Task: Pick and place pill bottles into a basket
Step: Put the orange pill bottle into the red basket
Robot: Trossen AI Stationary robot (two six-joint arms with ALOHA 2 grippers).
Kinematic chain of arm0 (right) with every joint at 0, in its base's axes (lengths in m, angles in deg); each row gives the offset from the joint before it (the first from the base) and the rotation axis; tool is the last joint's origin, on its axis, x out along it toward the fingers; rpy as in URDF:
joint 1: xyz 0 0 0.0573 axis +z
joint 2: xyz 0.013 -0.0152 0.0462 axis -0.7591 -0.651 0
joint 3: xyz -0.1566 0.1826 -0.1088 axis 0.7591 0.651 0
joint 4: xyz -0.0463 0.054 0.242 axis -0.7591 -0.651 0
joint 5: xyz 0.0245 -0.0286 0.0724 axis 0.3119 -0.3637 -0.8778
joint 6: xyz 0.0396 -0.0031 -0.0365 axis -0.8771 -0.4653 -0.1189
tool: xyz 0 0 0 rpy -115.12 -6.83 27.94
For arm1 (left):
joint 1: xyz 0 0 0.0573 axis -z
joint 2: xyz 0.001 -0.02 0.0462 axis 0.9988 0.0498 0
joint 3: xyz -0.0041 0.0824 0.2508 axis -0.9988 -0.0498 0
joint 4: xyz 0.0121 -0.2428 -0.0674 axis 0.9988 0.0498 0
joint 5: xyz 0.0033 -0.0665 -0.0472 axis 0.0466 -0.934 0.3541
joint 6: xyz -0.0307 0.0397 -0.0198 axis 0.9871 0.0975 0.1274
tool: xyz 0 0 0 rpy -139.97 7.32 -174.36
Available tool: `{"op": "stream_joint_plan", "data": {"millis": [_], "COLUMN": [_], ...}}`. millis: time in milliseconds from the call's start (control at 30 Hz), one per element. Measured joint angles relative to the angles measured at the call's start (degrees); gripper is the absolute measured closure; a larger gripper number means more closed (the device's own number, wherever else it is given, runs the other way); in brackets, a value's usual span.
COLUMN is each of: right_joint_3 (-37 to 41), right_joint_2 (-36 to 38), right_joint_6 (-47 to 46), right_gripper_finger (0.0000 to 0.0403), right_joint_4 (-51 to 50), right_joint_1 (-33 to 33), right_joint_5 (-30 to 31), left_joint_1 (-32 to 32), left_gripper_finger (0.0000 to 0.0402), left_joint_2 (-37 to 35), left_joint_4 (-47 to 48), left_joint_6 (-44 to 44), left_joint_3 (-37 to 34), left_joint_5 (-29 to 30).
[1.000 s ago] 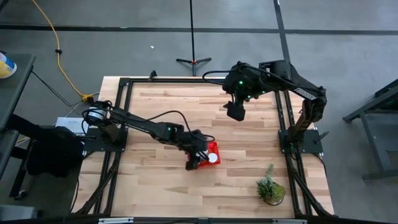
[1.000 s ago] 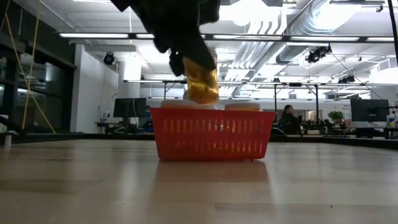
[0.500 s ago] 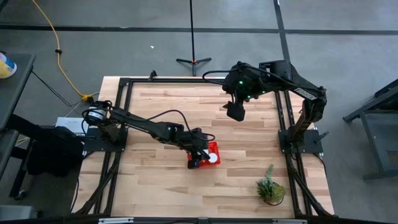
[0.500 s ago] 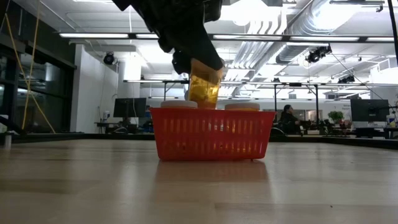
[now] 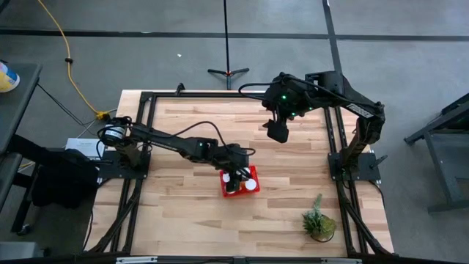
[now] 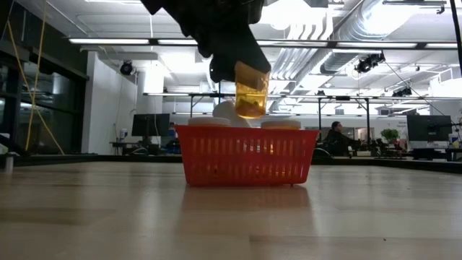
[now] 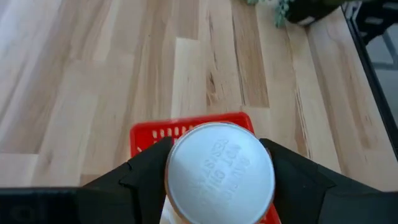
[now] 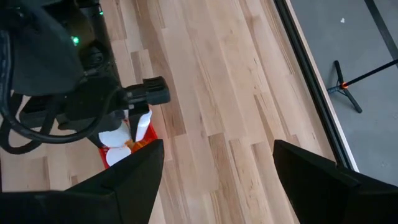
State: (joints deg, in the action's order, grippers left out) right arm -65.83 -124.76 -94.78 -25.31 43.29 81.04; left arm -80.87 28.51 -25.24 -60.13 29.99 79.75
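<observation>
One camera looks straight down on the whole pale wooden bench (image 5: 190, 117); another sits at bench level, close to the red plastic mesh basket (image 6: 245, 155). Both wrist cameras share that basket.

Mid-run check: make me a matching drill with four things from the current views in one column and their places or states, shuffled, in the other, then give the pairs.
Column 1
1. left end effector
2. right end effector
3. basket
4. potted plant

Column 2
A. sits on the table with white-capped bottles inside
B. hangs over the far part of the table, holding nothing
C. grips an orange pill bottle above the basket
D. stands near the table's front right corner

Pairs: 1-C, 2-B, 3-A, 4-D
</observation>
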Motion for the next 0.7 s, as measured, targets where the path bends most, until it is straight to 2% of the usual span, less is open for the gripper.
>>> {"op": "stream_joint_plan", "data": {"millis": [100, 300, 533, 700], "right_joint_3": [0.0, 0.0, 0.0, 0.0], "right_joint_2": [0.0, 0.0, 0.0, 0.0], "right_joint_6": [0.02, 0.33, 0.5, 0.5], "right_gripper_finger": [0.0109, 0.0109, 0.0109, 0.0109], "right_joint_4": [0.0, 0.0, -0.01, -0.02], "right_joint_1": [0.0, 0.0, 0.0, 0.0], "right_joint_5": [0.0, 0.0, 0.0, 0.0], "left_joint_1": [0.14, 0.05, 1.04, 1.69], "left_gripper_finger": [0.013, 0.0154, 0.0126, 0.0143], "left_joint_2": [0.0, 0.0, 1.06, 1.87], "left_joint_4": [0.85, 2.17, 7.18, 7.15], "left_joint_6": [0.0, 0.02, 0.19, 0.22], "left_joint_3": [0.0, 0.0, -0.01, 0.11], "left_joint_5": [-0.42, -0.21, -1.19, -1.69]}}
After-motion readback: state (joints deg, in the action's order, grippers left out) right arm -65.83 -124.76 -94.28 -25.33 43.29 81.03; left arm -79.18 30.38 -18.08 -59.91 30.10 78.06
